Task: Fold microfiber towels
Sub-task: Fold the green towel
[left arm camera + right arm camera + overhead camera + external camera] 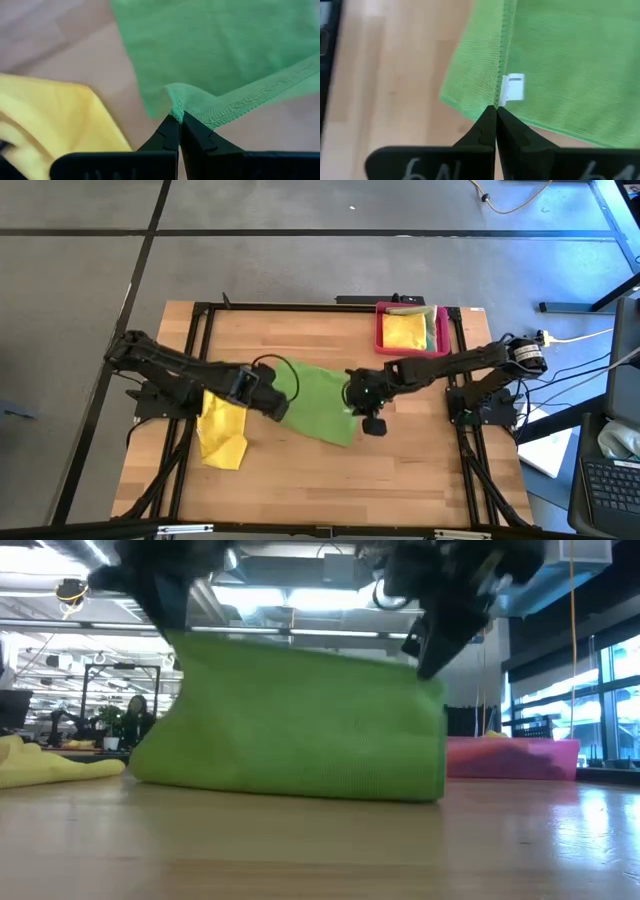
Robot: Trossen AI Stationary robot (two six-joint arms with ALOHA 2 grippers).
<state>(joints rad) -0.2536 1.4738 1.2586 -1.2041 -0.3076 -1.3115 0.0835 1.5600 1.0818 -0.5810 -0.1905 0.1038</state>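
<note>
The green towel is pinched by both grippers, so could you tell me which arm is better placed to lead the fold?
Neither clearly: left gripper and right gripper each pinch the green towel, so both probably move together.

Even, bright overhead light; ceiling strip lights glare in the low view. Arms there blur at top. Wrist views soft, table out of focus.

Green towel hanging from both tools
</note>
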